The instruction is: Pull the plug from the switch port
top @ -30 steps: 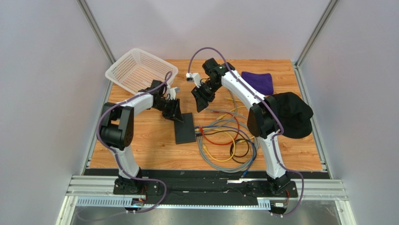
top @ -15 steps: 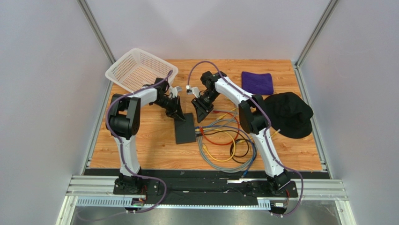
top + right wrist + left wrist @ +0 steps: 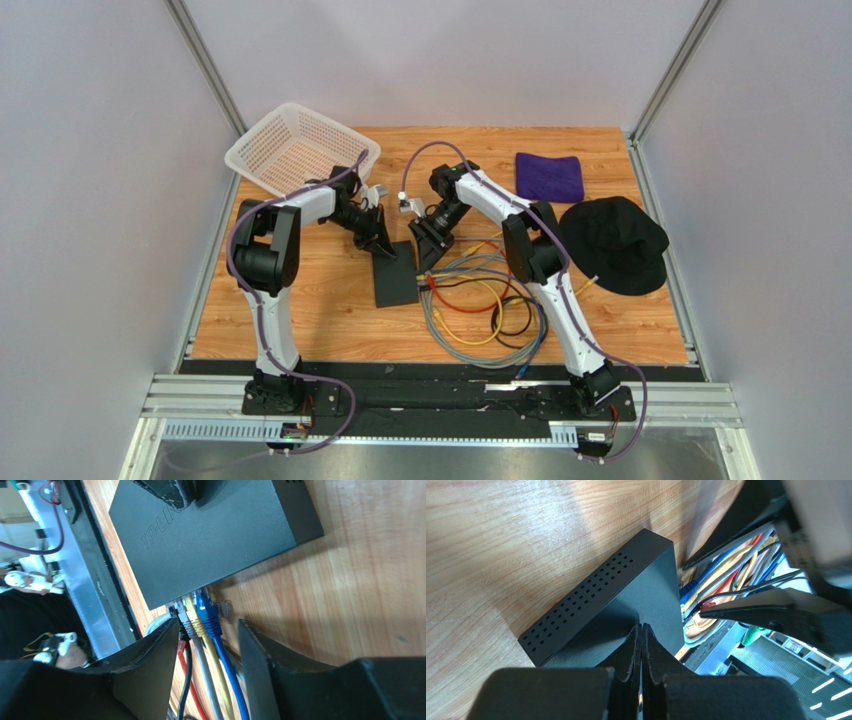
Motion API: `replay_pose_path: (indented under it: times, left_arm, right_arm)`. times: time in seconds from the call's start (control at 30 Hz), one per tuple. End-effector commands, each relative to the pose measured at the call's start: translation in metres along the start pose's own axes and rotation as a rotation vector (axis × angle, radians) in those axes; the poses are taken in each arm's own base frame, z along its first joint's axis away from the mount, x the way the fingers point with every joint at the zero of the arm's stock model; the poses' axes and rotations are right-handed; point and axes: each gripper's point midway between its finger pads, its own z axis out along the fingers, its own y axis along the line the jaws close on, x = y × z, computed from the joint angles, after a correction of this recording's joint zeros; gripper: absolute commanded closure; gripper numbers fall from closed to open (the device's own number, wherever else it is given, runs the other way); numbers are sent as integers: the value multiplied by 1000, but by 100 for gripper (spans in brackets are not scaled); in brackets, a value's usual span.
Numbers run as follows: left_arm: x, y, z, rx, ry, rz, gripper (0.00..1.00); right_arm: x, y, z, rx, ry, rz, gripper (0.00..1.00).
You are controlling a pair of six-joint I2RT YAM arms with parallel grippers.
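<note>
Beside flat matte-black switch, right claw wide astride coloured plugs; left claw closed atop switch. Isolate one, pull straight.

Matte-black, finely textured switch on smooth wood-grain table; glossy blue plastic plug.

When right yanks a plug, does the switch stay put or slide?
Probably light and slide-prone: the switch is a thin flat box on the smooth wooden table. Too flat to tip; it would likely drag with the plugs. The shut left gripper seems to pin its top, which should hold it.
</note>
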Motion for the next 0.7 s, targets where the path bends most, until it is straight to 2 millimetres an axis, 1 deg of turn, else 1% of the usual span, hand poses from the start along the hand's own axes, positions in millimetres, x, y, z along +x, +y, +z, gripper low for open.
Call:
replay_pose_path:
  times: [0.0, 0.23, 0.37, 0.57, 0.67]
  left_arm:
    - [22, 54, 18, -196, 72, -19, 100]
    - [22, 54, 19, -201, 72, -13, 100]
    - [23, 54, 20, -210, 76, -4, 100]
    - [23, 54, 20, -213, 78, -3, 100]
    - [23, 54, 20, -215, 79, 0, 100]
  right_arm:
    - [7, 3, 13, -82, 21, 27, 46]
    - [6, -11, 28, -104, 21, 46, 46]
    - [8, -14, 34, -116, 26, 54, 46]
    - [2, -18, 38, -122, 5, 51, 46]
    - [2, -21, 40, -128, 2, 44, 49]
